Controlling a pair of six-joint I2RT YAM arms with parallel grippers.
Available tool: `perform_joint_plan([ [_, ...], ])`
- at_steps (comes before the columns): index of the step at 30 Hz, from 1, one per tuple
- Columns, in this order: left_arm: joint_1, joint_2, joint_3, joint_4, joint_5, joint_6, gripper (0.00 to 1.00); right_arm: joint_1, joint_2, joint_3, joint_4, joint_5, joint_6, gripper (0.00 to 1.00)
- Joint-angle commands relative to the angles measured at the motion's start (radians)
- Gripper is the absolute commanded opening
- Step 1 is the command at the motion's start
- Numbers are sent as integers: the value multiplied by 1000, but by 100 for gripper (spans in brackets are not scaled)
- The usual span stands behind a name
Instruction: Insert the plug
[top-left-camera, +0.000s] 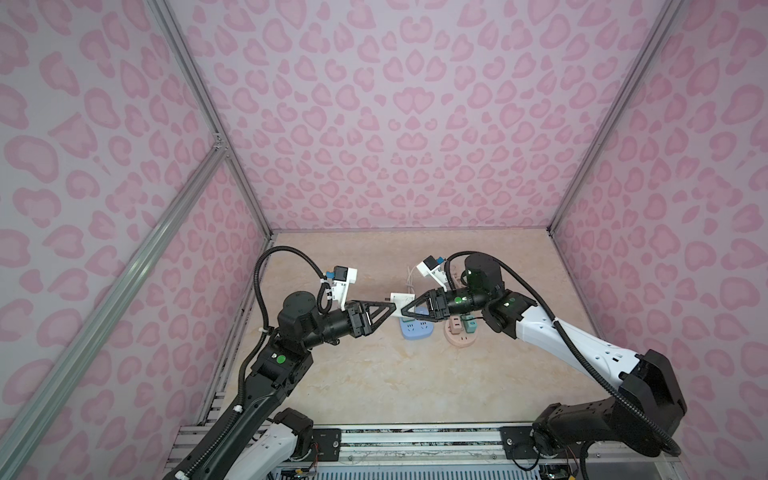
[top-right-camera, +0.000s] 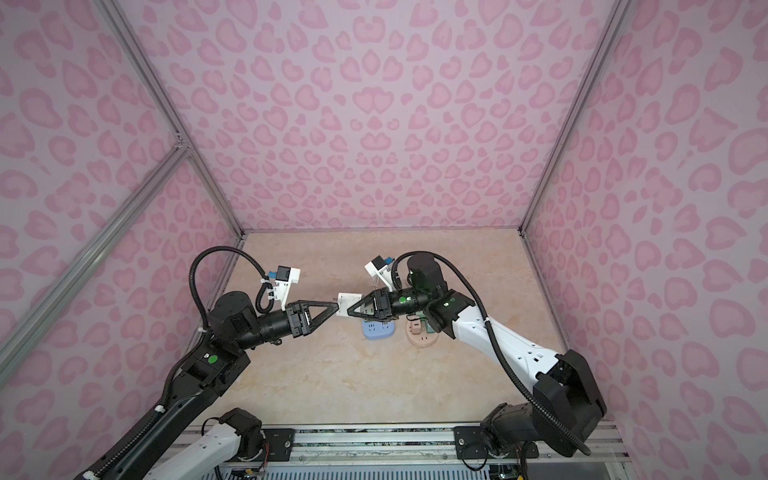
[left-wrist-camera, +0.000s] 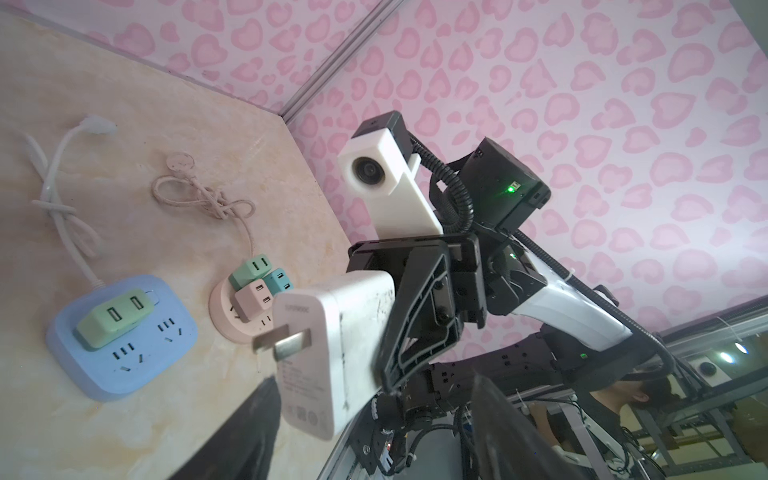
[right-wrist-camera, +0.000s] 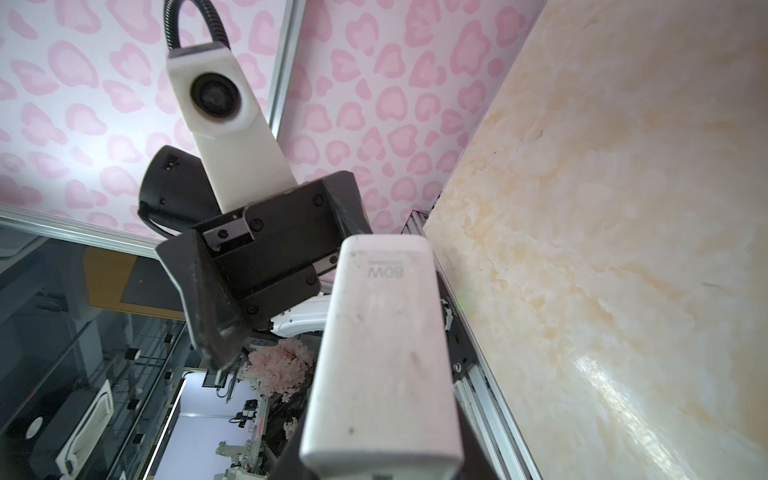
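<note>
My right tool (top-left-camera: 406, 310) is clamped on the back end of the white plug (left-wrist-camera: 328, 353) and holds it up off the bench (top-left-camera: 415, 382). The prongs (left-wrist-camera: 282, 343) are at the end away from that tool. My left tool (top-left-camera: 392, 311) meets it tip to tip, jaws apart, one on each side of the prong end. I cannot tell whether they touch it. Under the right tool sits a blue socket block (left-wrist-camera: 137, 374) with a green adapter (left-wrist-camera: 112, 318) on top. Just beside it is a round pink socket block (left-wrist-camera: 226, 324) carrying three small adapters. Beyond both tools lie a white cord (left-wrist-camera: 62, 208) and a beige cord (left-wrist-camera: 208, 199), each knotted.
</note>
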Motion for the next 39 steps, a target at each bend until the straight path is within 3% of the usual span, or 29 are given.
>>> perform_joint_plan([
  [1,0,7,-2,74,40,-15,73,2,11,-27,298,-49,177,0],
  [10,0,6,22,1,0,10,69,25,3,-52,305,-58,173,0],
  [15,0,26,24,17,-4,-11,64,46,4,-40,182,-60,88,0],
  [21,0,44,33,31,-8,-26,48,58,7,-41,169,-54,73,0],
  [26,0,53,30,46,-7,-39,20,62,13,-40,189,-48,76,0],
  [34,-3,56,3,76,-9,-65,3,61,64,-41,375,-54,197,0],
  [39,-2,29,-27,96,-67,-88,3,61,88,-57,499,-15,270,24],
])
